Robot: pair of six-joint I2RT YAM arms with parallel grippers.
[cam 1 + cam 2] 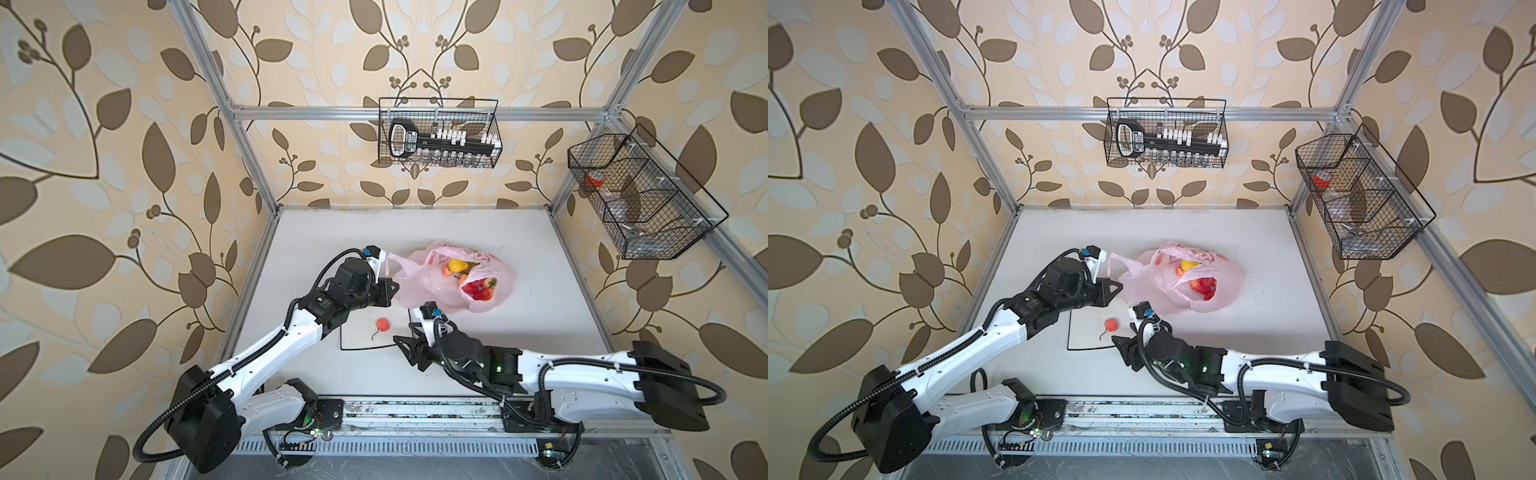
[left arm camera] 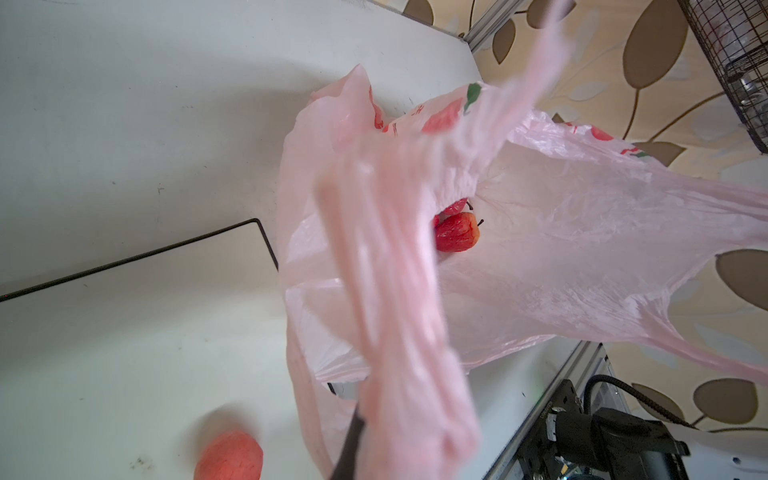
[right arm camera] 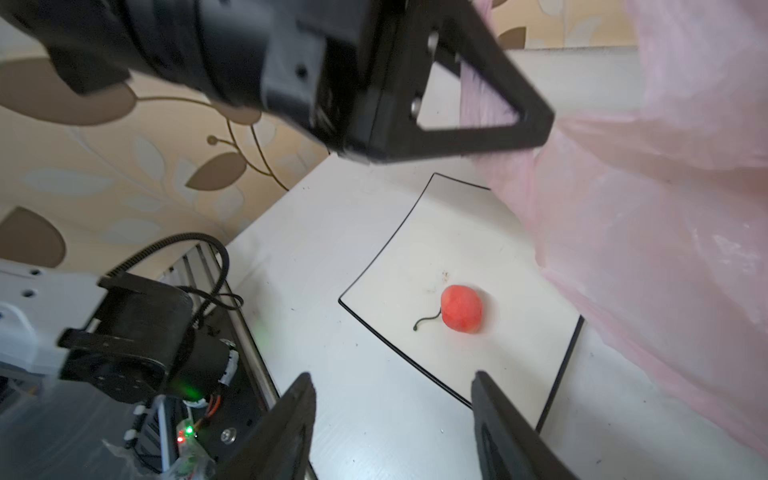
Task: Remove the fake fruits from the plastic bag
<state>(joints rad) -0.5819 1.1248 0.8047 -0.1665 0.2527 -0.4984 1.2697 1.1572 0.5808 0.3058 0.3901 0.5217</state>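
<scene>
While the left gripper [image 1: 394,287] clamps shut on a handle of the plastic bag [image 1: 428,293], the bag lies mid-table, mouth open, with strawberries [image 1: 480,289] and a yellow pear [image 1: 457,264] inside; one peach [image 1: 382,324] rests on the plate [image 1: 357,338] just near of it; the right gripper [image 3: 392,384] hovers open and empty at the plate's right edge.
</scene>
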